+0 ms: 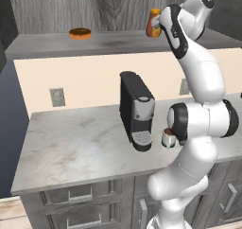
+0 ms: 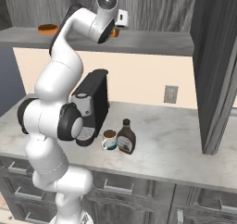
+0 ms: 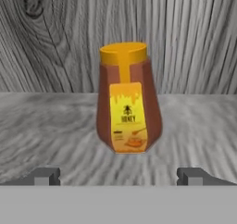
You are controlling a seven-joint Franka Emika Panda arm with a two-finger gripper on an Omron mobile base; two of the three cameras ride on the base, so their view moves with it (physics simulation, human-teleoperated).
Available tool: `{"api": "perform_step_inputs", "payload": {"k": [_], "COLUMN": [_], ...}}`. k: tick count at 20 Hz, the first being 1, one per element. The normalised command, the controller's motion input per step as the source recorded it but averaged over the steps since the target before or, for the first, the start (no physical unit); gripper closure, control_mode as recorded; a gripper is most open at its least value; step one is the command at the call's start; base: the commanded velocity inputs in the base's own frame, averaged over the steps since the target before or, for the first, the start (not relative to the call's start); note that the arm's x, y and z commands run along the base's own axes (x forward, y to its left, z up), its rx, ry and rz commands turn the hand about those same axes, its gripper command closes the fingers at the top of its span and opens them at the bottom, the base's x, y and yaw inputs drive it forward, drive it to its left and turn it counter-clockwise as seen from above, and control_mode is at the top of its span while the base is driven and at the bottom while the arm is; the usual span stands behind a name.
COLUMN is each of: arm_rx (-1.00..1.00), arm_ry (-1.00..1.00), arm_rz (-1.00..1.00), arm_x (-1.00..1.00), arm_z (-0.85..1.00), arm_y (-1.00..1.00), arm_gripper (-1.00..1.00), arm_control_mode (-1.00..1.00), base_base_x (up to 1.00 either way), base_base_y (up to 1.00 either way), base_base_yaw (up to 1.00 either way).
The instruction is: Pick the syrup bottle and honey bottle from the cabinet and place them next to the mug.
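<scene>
The honey bottle [image 3: 128, 117], amber with a yellow cap and label, stands upright on the grey cabinet ledge [image 3: 41, 126], straight ahead of my gripper [image 3: 119, 175]. The gripper is open; its fingertips [image 3: 45, 175] sit wide apart, short of the bottle, with nothing between them. From the left base the honey bottle [image 1: 153, 23] shows beside my raised forearm. On the marble counter [image 2: 185, 140] the dark brown syrup bottle [image 2: 126, 137] stands upright, close beside the mug [image 2: 109, 140] on its right. My arm partly hides the mug [image 1: 168, 138] in the left base view.
A black-and-silver coffee machine [image 2: 92, 98] stands just left of the mug. A doughnut [image 1: 80, 33] lies on the ledge far to the left. A tall dark panel [image 2: 217, 65] rises at the counter's right end. Drawers [image 1: 75, 195] run below the counter.
</scene>
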Motion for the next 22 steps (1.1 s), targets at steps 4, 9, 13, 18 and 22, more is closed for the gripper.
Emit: {"api": "perform_step_inputs", "payload": {"k": [4, 9, 13, 18, 22], "arm_rx": [-0.01, -0.02, 0.0, 0.0, 0.0], "arm_ry": [0.0, 0.0, 0.01, 0.0, 0.0], "arm_rz": [0.0, -0.01, 0.0, 0.0, 0.0], "arm_x": [0.34, 0.34, 0.26, 0.17, 0.19], "arm_z": [0.0, 0.0, 0.0, 0.0, 0.0], "arm_y": [0.01, 0.05, 0.0, 0.0, 0.0], "arm_gripper": [-1.0, -1.0, -1.0, -1.0, -1.0], "arm_control_mode": [-1.0, -1.0, -1.0, -1.0, -1.0], "base_base_x": [0.0, 0.0, 0.0, 0.0, 0.0], "base_base_y": [0.0, 0.0, 0.0, 0.0, 0.0], "base_base_yaw": [0.0, 0.0, 0.0, 0.0, 0.0]}}
